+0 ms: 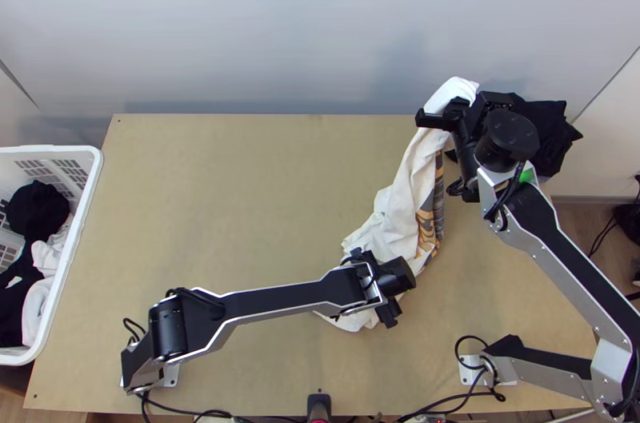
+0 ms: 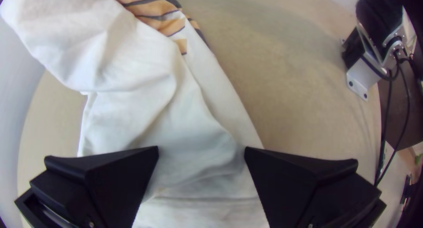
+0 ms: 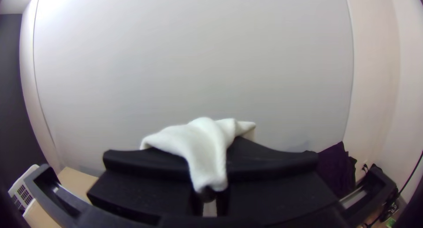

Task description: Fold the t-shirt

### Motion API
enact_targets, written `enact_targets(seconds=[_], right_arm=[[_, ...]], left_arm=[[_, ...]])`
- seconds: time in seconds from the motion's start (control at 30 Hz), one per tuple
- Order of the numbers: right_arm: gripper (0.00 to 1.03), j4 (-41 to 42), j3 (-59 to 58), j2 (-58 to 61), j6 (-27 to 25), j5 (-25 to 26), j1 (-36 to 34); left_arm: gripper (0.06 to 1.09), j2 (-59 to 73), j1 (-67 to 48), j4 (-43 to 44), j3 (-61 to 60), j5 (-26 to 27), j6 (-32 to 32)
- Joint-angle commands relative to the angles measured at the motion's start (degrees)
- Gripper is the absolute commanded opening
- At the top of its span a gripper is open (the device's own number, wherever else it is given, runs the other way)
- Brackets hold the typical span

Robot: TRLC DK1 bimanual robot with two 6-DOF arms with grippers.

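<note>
Top view: the left end effector [image 1: 374, 285], fingers apart, hides part of the t-shirt [image 1: 404, 203] clamped by the right end effector [image 1: 451, 113], the surface [image 1: 232, 207] before a pale wall [image 1: 240, 23].

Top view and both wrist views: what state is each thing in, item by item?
White t-shirt with orange-and-grey print: bunched lengthwise, not neatly folded, far end lifted.
Left black gripper: open at the shirt.
Right black gripper: shut on white shirt cloth.
White plastic basket: upright, holding black and white clothes.
Black cloth, far right corner: bunched.
</note>
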Motion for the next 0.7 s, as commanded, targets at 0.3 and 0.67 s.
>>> enact_targets(seconds=[0.3,0.67], right_arm=[[0.03,-0.5,-0.8,-0.3,-0.1,0.0,-0.5],[0.03,0.2,-0.3,0.5,0.4,0.0,-0.4]], left_arm=[[0.10,-5.2,2.7,-5.0,1.7,0.0,1.9],[0.34,-14.5,3.4,-9.5,1.3,0.1,-1.1]])
